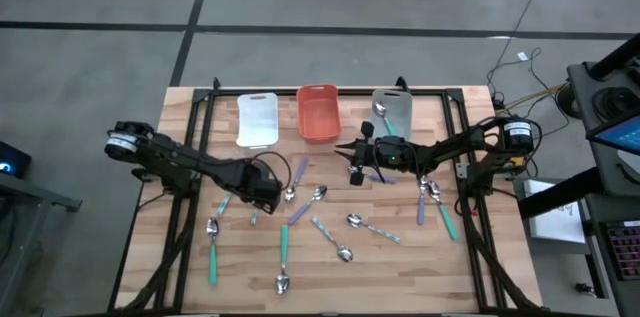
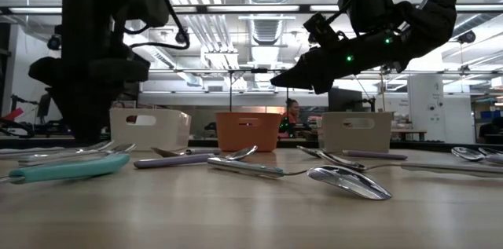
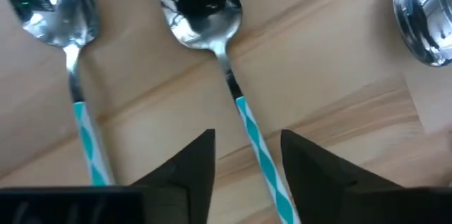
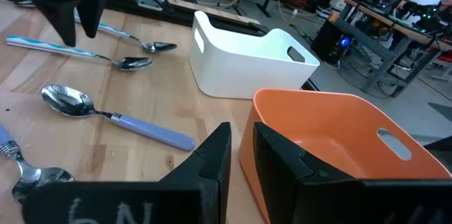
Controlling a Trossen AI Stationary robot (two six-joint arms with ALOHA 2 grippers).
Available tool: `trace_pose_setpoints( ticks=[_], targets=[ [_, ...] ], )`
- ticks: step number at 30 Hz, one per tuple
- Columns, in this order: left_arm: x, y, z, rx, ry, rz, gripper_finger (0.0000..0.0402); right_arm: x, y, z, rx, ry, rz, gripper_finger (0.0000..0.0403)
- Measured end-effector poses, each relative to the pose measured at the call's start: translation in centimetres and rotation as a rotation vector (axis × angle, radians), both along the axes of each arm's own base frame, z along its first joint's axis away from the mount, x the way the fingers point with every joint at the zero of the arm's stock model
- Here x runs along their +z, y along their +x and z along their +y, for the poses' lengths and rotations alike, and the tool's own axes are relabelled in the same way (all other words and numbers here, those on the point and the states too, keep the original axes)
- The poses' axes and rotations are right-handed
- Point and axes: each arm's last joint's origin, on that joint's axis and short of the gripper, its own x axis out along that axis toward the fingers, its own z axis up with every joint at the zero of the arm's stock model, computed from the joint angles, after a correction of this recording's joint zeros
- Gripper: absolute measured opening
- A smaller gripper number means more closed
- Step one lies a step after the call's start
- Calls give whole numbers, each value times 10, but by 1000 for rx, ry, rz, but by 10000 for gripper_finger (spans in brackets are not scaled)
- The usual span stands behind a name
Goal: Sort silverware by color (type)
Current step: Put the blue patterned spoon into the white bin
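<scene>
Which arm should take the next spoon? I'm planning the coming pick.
Left, probably. The left pincer hangs open low over the table, straddling the handle of a teal-striped spoon. The right pincer is raised, nearly closed and empty by the orange bin.

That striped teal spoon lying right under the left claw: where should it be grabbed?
Probably mid-handle, from straight above. The striped teal spoon lies flat on the table, its slim handle running between the open fingers of the left gripper, which can close across it.
</scene>
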Motion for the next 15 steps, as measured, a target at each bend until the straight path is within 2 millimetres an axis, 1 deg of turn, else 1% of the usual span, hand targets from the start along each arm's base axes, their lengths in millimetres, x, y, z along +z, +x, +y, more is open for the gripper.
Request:
trace_pose_setpoints(
  ticks=[3,7,10,15],
  targets=[
    [-7,-2,-2,13,-4,-28,158,0,0,0,0,0,0,52],
    [-23,-7,-3,54,-15,-67,159,0,0,0,0,0,5,52],
    [-27,-11,-3,72,-12,-78,155,-1,0,0,0,2,13,52],
    [-27,-12,-5,62,16,-84,145,-1,0,0,0,3,13,52]
  ],
)
